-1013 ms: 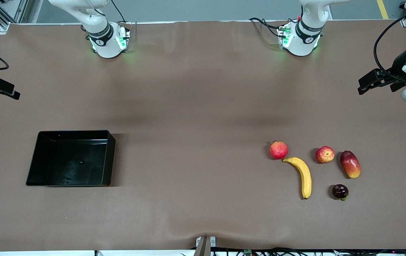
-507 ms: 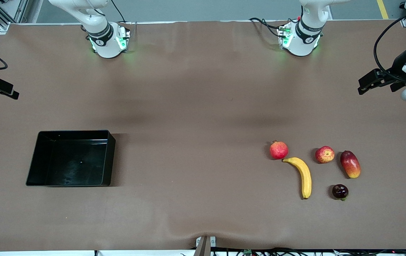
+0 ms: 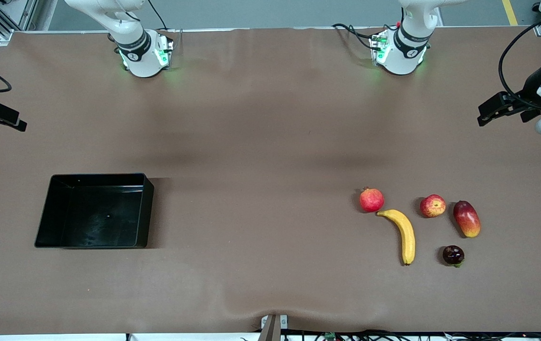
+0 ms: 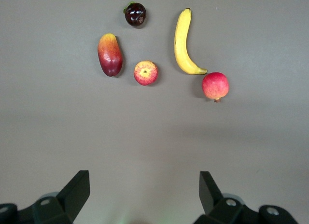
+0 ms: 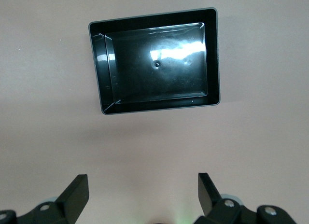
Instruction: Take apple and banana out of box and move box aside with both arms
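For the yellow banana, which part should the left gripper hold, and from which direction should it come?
Probably the banana's thick middle, coming straight down from above, fingers across its narrow width. It lies flat on the table, and its upper tip nearly touches the pomegranate, so the middle leaves more room. The left gripper is open and holds nothing.

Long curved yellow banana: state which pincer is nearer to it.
Left. The left pincer hangs open over that end of the table, above the fruit cluster with the banana; the right pincer hangs open at the black tray's end.
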{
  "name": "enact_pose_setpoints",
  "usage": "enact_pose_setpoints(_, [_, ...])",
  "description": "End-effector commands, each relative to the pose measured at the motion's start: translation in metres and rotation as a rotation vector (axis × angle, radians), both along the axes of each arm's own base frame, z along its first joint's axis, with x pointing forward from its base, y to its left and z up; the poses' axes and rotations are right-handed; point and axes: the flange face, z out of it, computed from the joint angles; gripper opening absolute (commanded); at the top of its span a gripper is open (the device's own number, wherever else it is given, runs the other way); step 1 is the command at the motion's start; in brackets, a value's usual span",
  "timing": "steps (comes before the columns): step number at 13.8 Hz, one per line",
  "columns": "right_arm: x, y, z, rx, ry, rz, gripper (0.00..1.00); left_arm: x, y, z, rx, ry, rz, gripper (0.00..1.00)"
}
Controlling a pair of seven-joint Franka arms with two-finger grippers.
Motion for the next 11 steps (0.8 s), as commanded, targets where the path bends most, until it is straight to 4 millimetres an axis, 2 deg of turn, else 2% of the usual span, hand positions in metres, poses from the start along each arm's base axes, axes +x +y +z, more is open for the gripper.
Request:
enact_pose_setpoints(1, [-0.0037, -0.0009, 0.004, -0.005, 0.004, -0.01, 1.0, 0.0, 0.0018, 0.0043, -0.009, 0.007, -0.01, 1.0])
enact_pose_setpoints(11, [-0.0033, -0.0082, 0.0069, -0.011, -0.011, -0.027, 1.0, -0.0027, 0.0033, 0.0045, -0.009, 0.021, -0.007, 1.0])
